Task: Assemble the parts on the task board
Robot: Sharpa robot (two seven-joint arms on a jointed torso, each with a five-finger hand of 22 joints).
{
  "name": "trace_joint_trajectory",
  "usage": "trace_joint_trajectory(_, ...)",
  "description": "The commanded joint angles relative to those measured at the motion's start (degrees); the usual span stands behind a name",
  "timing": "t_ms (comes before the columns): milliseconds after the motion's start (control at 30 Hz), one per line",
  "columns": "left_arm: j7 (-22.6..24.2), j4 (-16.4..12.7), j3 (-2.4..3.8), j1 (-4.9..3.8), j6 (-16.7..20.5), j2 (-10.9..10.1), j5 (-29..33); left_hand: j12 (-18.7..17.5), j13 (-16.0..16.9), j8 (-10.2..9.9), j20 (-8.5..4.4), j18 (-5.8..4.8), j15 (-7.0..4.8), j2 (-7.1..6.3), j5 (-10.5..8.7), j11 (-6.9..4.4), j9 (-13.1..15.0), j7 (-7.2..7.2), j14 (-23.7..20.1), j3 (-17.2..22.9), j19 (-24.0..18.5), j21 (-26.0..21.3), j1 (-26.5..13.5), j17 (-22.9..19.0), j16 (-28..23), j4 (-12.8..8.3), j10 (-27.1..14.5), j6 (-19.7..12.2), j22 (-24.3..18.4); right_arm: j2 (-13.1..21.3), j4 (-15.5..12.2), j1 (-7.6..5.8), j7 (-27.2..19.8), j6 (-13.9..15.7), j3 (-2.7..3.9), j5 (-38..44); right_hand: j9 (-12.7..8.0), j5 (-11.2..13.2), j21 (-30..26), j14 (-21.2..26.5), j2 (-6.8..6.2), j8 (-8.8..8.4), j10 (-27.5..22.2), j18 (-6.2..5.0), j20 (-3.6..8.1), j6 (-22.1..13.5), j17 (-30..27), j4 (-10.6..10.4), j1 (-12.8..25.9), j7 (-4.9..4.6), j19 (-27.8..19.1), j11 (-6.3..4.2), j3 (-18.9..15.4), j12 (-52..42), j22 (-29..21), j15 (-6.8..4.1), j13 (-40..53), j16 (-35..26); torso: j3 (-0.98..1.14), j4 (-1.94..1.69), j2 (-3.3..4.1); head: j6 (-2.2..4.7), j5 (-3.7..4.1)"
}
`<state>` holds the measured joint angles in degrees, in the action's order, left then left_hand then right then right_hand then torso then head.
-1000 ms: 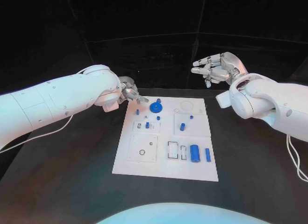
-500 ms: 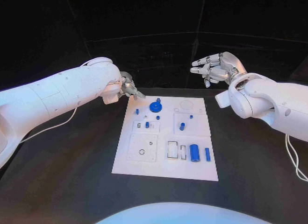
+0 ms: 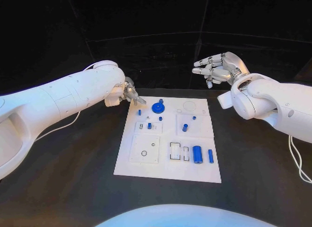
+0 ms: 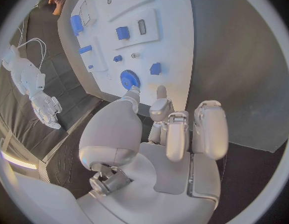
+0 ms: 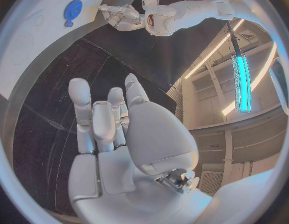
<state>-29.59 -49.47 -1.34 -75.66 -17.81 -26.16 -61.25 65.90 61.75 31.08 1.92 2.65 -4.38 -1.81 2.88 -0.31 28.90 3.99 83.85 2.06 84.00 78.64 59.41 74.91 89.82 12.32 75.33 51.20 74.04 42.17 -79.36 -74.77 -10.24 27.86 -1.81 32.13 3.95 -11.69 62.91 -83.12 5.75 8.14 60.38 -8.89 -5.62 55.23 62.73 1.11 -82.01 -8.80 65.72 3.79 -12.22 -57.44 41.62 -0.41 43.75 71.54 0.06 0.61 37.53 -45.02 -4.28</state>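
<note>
Lying flat in the middle of the black table [image 3: 74, 189], the task board [image 3: 166, 172] carries small blue parts [image 3: 197, 154]. Farther back, the left hand [image 3: 129, 92] hovers at its far left corner, fingers loosely curled, holding nothing. The right hand [image 3: 220, 68] is raised beyond, fingers apart, empty.

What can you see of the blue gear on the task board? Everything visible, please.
The blue gear is a round, toothed, plastic-looking disc lying flat near the far edge of the white task board, with a small blue piece at its far rim. In the left wrist view the left hand hovers beside it with a fingertip near its rim; contact can't be told.
</note>
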Motion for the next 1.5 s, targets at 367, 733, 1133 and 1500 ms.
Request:
trace_joint_trajectory(367,0.01,1.76,-0.79,0.70,-3.63,1.29,-1.40,-0.19,0.00,-0.21,0.24,0.81,0.39,0.38,-0.09,0.01,-0.20,-0.03,6.15,-0.69,0.22,0.14,0.72,15.09,0.18,-0.01,-0.38,0.58,0.38,-0.17,0.04,-0.11,-0.26,-0.50,0.04,0.51,-0.09,-0.27,-0.29,0.33,-0.26,0.06,-0.56,-0.17,0.04,-0.42,0.09,0.23,0.42,0.01,-0.42,0.01,-0.12,0.38,0.00,-0.13,-0.06,-0.27,0.04,-0.06,-0.04,-0.20,-0.29)
trace_joint_trajectory(733,0.09,1.53,-0.96,0.96,-4.22,1.30,-1.42,0.16,0.30,-0.20,0.22,0.71,0.35,1.04,-0.09,-0.04,-0.34,-0.09,6.15,-1.04,0.40,0.46,1.40,15.09,0.18,-0.03,-0.19,0.86,0.85,-0.36,0.15,-0.11,-0.36,-0.57,0.04,0.53,-0.10,-0.33,-0.32,0.37,-0.15,0.03,-0.55,-0.18,0.02,-0.57,0.06,0.31,0.41,-0.02,-0.50,0.03,-0.03,0.34,0.00,-0.12,-0.06,-0.31,0.05,-0.02,-0.02,-0.10,-0.33)
trace_joint_trajectory(1133,0.99,1.51,-0.99,1.02,-4.45,1.29,-1.33,0.32,0.34,-0.27,0.19,0.66,0.32,2.05,-0.09,-0.09,-0.60,-0.14,6.15,-1.44,0.50,0.64,2.90,15.09,0.18,-0.48,-0.13,1.13,1.15,-0.48,0.25,-0.10,-0.36,-0.56,0.03,0.54,-0.10,-0.35,-0.32,0.41,-0.08,0.03,-0.61,-0.18,0.01,-0.61,-0.02,0.36,0.38,-0.03,-0.53,0.04,0.04,0.38,0.00,-0.11,-0.14,-0.37,0.08,-0.04,-0.04,-0.19,-0.36)
trace_joint_trajectory(1500,2.44,1.65,-1.00,1.02,-6.07,1.48,-0.27,0.27,0.17,-0.38,0.19,0.62,0.32,2.75,-0.08,-0.09,-0.85,-0.13,6.15,-1.77,0.53,0.73,4.38,15.09,0.18,-1.20,-0.21,1.28,1.33,-0.61,0.33,-0.10,-0.35,-0.60,0.03,0.54,-0.10,-0.35,-0.32,0.41,-0.08,0.03,-0.61,-0.18,0.01,-0.61,-0.02,0.36,0.38,-0.03,-0.53,0.04,0.04,0.38,0.00,-0.11,-0.14,-0.37,0.06,-0.04,-0.03,-0.26,-0.50)
